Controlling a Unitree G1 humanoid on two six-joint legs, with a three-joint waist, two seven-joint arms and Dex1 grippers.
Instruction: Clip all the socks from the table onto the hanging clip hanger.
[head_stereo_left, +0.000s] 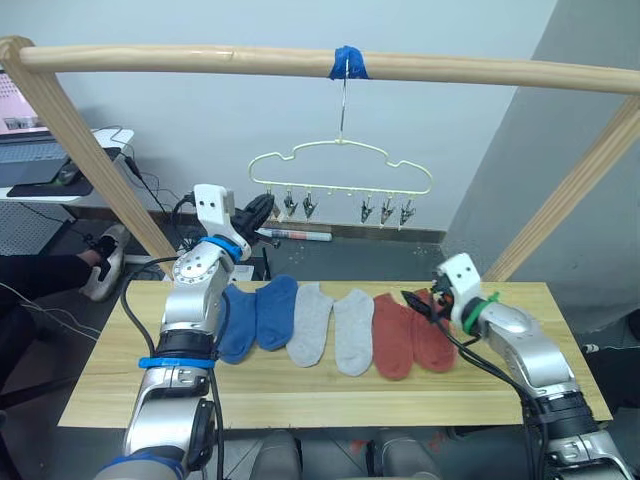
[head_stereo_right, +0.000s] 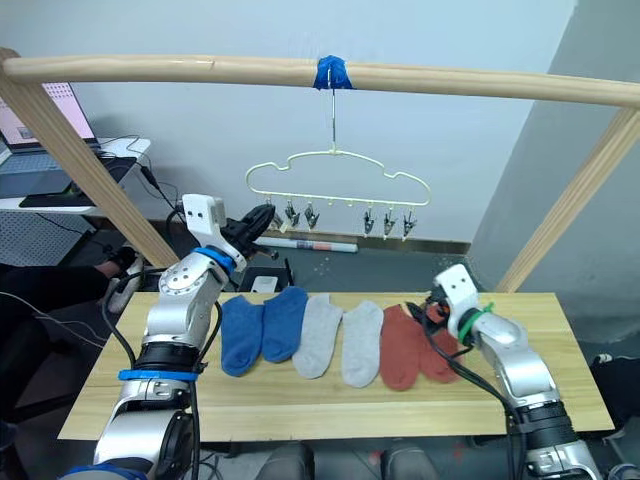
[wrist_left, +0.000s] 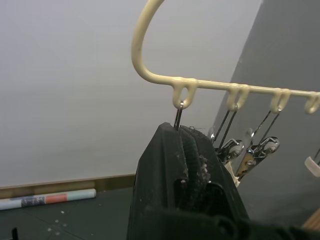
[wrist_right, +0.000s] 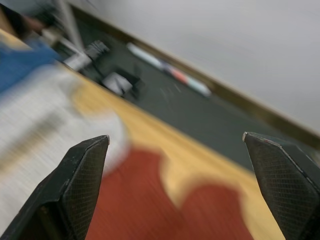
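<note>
We see six short soft-knit ankle socks (head_stereo_left: 330, 330) lying flat in a row on the long counter of light wooden planks (head_stereo_left: 300, 395): two blue ones at our left, two light grey in the middle, two rust red at our right, edges touching or overlapping their neighbours. Above and behind them the thin pale yellow-green wire clip hanger with its wavy top (head_stereo_left: 340, 165) hangs by a metal hook from a thick round wooden rail (head_stereo_left: 200, 62) at a band of blue tape (head_stereo_left: 348, 62); small silver clips dangle on thin wires below its bar. Our left hand (wrist_left: 187, 150) is raised to the hanger's left end, its black textured fingers pressed together on the leftmost clip's wire (wrist_left: 178, 117). Our right hand (wrist_right: 175, 145) hovers low over the rust red socks, fingers spread wide and holding nothing.
</note>
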